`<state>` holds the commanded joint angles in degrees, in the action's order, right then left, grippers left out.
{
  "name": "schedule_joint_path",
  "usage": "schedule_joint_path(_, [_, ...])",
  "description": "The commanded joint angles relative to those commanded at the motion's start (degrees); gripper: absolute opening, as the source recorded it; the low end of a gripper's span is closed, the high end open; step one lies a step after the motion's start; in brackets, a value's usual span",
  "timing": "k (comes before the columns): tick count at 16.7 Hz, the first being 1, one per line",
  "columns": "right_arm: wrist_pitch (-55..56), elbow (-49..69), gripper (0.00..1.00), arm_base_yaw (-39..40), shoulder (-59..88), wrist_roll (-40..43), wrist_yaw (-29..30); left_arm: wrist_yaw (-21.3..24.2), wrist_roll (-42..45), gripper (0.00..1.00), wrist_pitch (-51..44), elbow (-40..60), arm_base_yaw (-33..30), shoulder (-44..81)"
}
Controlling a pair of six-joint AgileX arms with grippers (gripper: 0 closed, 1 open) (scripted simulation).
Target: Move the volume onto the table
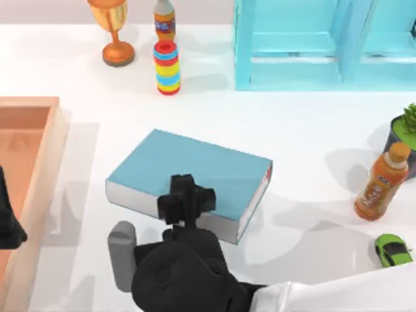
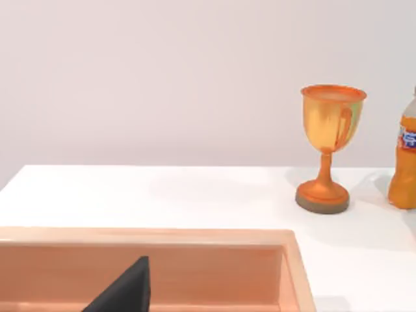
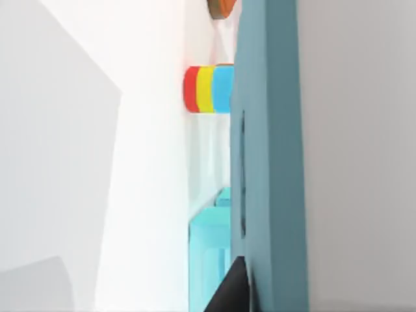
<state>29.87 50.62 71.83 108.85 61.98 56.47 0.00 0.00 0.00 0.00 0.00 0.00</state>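
1. Book (image 1: 195, 172), teal-covered, is held level above the white table (image 1: 305, 130) at centre, near the turquoise shelf unit (image 1: 312, 45).
2. Right gripper (image 1: 185, 200) sits over its near edge, apparently clamping cover and pages, though finger contact is partly hidden, probably to keep it level.
3. Left gripper (image 1: 8, 224) idles over the wooden tray (image 1: 49, 130); its opening cannot be told.

Bare table (image 1: 305, 130) between volume (image 1: 195, 169) and shelf unit (image 1: 312, 45)
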Motion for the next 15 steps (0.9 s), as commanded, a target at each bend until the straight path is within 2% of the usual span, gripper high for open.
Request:
schedule_joint_path(6, [6.4,-1.5,0.0,0.0,4.9,0.0,0.1,0.0,0.0,1.0,0.0,0.0,0.0,0.0])
schedule_joint_path(10, [6.8,-1.6,0.0,0.0,5.3,0.0,0.1,0.0,0.0,1.0,0.0,0.0,0.0,0.0])
schedule_joint_path(15, [6.8,-1.6,0.38,0.0,5.3,0.0,0.1,0.0,0.0,1.0,0.0,0.0,0.0,0.0])
